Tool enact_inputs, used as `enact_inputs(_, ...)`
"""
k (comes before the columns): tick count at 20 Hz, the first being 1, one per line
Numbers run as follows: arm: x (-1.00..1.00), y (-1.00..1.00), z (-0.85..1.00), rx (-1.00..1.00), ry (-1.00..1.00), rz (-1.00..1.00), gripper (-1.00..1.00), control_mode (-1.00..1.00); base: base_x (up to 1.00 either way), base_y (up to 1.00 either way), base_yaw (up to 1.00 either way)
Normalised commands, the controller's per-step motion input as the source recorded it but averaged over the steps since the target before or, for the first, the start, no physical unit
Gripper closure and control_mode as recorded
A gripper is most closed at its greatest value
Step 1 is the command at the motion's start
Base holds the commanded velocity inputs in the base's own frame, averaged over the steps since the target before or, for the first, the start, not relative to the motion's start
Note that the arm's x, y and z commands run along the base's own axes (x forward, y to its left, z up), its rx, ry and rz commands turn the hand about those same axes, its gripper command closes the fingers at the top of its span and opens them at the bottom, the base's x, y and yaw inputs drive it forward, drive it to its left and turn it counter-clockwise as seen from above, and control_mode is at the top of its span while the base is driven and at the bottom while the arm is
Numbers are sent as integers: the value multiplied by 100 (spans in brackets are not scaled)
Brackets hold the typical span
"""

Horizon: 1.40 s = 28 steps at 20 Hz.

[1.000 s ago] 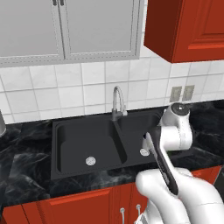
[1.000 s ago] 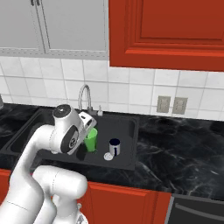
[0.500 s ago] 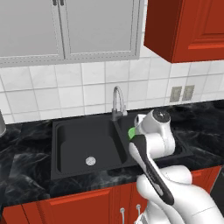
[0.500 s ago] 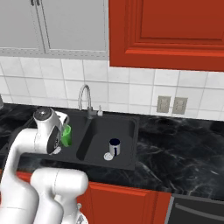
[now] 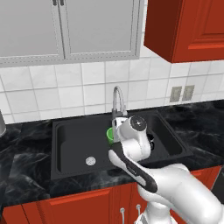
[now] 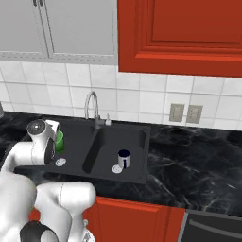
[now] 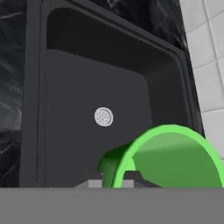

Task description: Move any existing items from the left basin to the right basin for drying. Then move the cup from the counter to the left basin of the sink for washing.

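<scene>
Claw (image 7: 113,181) pinching the green cup (image 7: 168,157) by its rim over the left basin (image 7: 78,100). Imo lower it upright near the drain (image 7: 103,117) (mug (image 6: 124,158) already in right basin) b4 letting go.

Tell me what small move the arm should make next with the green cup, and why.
Probably lower the green cup straight down into the left basin. The gripper is shut on the cup's rim and holds it above that basin's floor, near the drain, while the white mug already stands in the right basin. Release should come once the cup rests on the bottom.
</scene>
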Motion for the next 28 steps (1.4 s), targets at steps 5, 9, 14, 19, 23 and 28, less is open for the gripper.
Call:
enact_inputs(5, 92, 57, -10, -9, 8, 0, 100, -100, 0, 0, 0)
enact_inputs(9, 81, 44, -1, -7, 15, -5, 100, -100, 0, 0, 0)
enact_inputs(14, 63, 33, 0, -4, 22, -12, 100, -100, 0, 0, 0)
enact_inputs(19, 29, 30, -1, -3, 23, -12, 100, -100, 0, 0, 0)
enact_inputs(23, 14, 25, -7, 0, 16, -10, 100, -100, 0, 0, 0)
enact_inputs(28, 20, 4, -22, 0, 11, -7, 100, -100, 0, 0, 0)
